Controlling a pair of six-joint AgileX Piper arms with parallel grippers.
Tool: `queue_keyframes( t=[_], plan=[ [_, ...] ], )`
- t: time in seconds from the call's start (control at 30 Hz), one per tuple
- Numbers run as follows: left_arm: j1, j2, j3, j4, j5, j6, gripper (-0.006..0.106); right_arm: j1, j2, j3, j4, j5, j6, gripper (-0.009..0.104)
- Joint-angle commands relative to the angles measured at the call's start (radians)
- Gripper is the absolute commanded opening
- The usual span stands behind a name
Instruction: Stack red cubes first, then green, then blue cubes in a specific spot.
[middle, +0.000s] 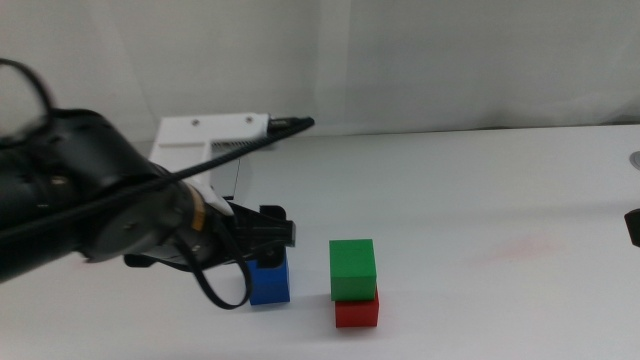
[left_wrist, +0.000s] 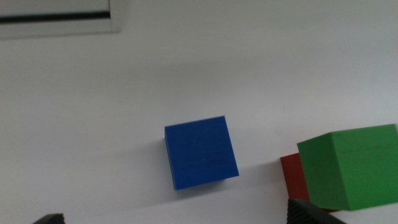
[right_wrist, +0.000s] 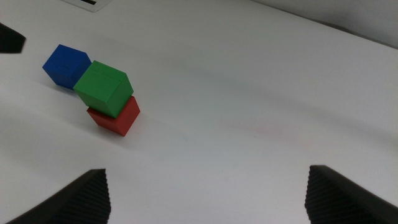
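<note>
Above the blue cube (left_wrist: 200, 154): left gripper (left_wrist: 180, 219), jaws spread

You see the blue cube (left_wrist: 200, 153) alone on the table (left_wrist: 93, 112), green cube (left_wrist: 354, 167) atop red cube (left_wrist: 294, 176) nearby.

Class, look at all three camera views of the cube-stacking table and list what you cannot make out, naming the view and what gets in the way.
- Small matte blue cube: middle view, upper part hidden behind the left gripper.
- Small matte red cube: left wrist view, mostly covered by the small matte green cube on it.
- Left gripper's jaws: left wrist view, only tips show at the edge.
- Right gripper: middle view shows just a dark sliver at the right edge.
</note>
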Motion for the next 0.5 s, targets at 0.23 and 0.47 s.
queue_keyframes(
  t=[0.23, 0.47],
  plan=[
    [0.002, 0.118, -0.007, 0.001, -0.091, -0.055, 0.087, -0.007, -0.002, 0.005, -0.006, -0.011, -0.006, 0.084],
    [0.002, 0.187, -0.007, 0.007, -0.134, -0.073, 0.087, -0.007, -0.002, 0.005, 0.000, -0.011, 0.018, 0.084]
  ],
)
